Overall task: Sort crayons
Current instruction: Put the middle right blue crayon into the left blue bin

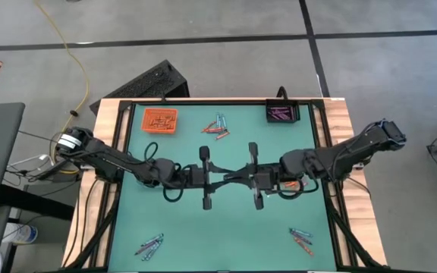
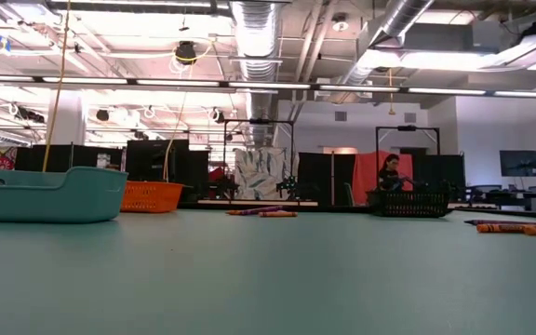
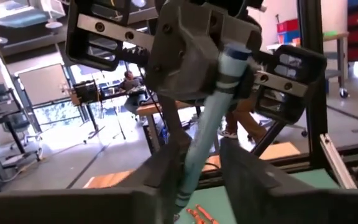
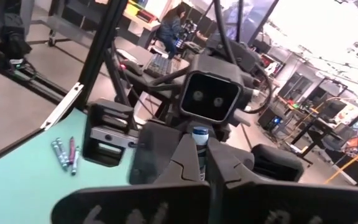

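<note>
Both arms meet nose to nose over the middle of the green table [image 1: 180,227], well above the mat. Right gripper [image 4: 199,163] is clenched on a blue-grey crayon [image 3: 207,127]; its fingers pinch one end, seen as a light cap between the fingertips in the right wrist view. The crayon runs across the gap to the left gripper [image 3: 194,177], whose fingers bracket the other end; they sit narrow around it, but I cannot tell whether they actually bite or just flank it. So the crayon is in the air between the two grippers, off the table. Taking the orange tray [image 1: 160,120] as reference: it sits at the far left corner of the mat with orange-red crayons in it. A small loose cluster of crayons [image 1: 217,126] lies just beside it toward the table's centreline. The black tray [image 1: 282,113] is at the same far edge, well apart from the orange tray on the right arm's side, with purple crayons in it. Two more loose piles lie at the near edge, well apart from the orange tray: one [image 1: 149,245] on the left arm's side, one [image 1: 301,238] on the right arm's side. Low view also shows a teal bin [image 2: 45,193] just beside the orange tray.
</note>
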You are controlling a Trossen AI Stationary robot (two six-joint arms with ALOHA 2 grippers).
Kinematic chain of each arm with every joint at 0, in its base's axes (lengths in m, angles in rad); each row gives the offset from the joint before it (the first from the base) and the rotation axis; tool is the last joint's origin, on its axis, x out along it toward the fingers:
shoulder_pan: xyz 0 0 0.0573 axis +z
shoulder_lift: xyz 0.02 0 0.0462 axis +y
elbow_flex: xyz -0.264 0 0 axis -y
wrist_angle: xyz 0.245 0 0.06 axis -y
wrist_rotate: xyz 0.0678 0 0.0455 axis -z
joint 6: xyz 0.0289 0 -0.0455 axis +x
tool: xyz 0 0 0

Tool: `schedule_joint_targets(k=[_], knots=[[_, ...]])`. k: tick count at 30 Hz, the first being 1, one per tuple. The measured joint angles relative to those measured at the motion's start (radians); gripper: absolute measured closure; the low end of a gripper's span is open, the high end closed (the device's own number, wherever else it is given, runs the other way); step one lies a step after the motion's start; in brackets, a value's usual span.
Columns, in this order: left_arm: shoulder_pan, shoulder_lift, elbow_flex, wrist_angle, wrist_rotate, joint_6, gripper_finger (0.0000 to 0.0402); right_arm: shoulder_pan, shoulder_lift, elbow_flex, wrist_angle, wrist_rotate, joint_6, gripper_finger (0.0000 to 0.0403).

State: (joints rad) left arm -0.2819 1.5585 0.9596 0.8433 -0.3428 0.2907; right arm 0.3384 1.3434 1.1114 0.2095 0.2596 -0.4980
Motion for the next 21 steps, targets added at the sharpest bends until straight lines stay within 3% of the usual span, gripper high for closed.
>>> schedule_joint_targets(k=[5, 8, 12, 17, 21], knots=[[-0.007, 0.000, 0.000, -0.046, -0.002, 0.022, 0.0387, -0.001, -0.001, 0.000, -0.030, -0.001, 0.014, 0.0403], [-0.019, 0.000, 0.000, -0.068, -0.025, 0.047, 0.0391, -0.006, -0.001, 0.000, -0.043, 0.020, 0.036, 0.0393], [-0.050, -0.013, 0.000, -0.146, -0.130, 0.108, 0.0393, -0.019, -0.001, 0.000, -0.098, 0.066, 0.078, 0.0337], [-0.100, -0.105, 0.001, -0.515, -0.262, 0.070, 0.0393, -0.035, -0.003, 0.002, -0.208, 0.186, 0.156, 0.0235], [-0.146, -0.208, 0.001, -0.983, -0.367, -0.168, 0.0393, -0.042, -0.002, 0.002, -0.354, 0.226, 0.244, 0.0166]])
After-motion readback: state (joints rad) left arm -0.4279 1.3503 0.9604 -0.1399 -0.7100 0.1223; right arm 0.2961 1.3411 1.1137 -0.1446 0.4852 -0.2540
